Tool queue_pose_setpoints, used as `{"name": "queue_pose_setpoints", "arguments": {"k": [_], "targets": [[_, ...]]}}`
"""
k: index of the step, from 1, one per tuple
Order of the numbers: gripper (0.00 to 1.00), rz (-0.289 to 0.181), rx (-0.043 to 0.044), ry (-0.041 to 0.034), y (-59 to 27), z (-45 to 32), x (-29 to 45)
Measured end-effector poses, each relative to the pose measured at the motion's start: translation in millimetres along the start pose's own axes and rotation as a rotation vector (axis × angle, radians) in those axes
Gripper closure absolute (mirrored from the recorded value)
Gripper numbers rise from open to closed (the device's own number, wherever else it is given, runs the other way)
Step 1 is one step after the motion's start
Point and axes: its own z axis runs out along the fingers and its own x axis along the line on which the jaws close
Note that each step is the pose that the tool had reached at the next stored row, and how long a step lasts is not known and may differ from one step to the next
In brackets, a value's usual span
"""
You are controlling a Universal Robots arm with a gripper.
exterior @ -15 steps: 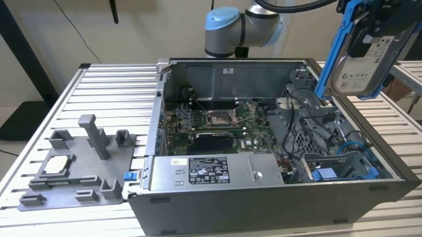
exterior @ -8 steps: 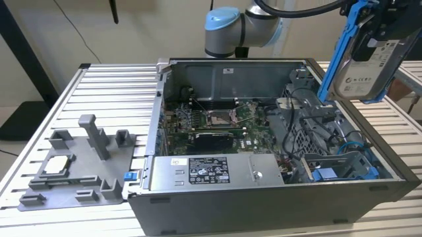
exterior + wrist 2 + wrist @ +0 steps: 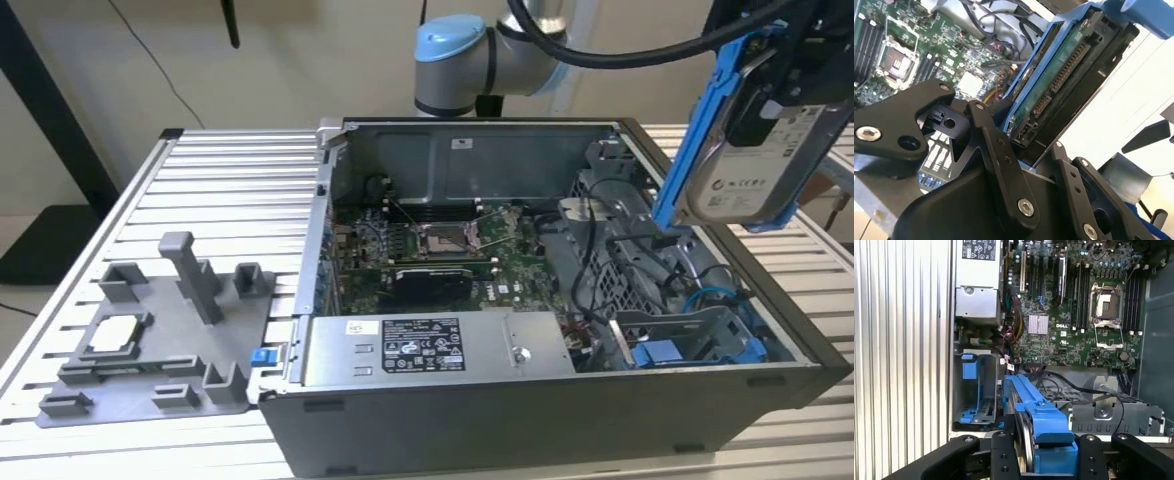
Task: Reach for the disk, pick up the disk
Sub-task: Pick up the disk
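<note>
Blue-framed disk (image 3: pixel 747 140) clamped in the tool (image 3: pixel 787 95).

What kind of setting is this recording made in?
Likely a robotics lab bench for PC disassembly: an open computer case sits on a slatted aluminium table beside a grey parts fixture, with the gripper holding the disk above it.

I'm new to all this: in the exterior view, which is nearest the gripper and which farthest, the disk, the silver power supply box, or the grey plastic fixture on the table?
1. The disk: held in the gripper, lifted above the case.
2. The power supply box: inside the case, along its front edge.
3. The grey fixture: on the table at the exterior view's left.
</note>
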Motion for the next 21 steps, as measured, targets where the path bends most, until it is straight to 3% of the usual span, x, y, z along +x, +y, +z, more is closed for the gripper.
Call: {"name": "queue_pose_setpoints", "arguments": {"k": [11,19,21], "targets": [[1.0,0.0,0.0027,0.0002,10.5,18.1,32.7],[1.0,0.0,0.0028,0.0,16.6,32.1,46.7],[1.0,0.0,0.0029,-0.003,16.9,34.2,51.3]]}}
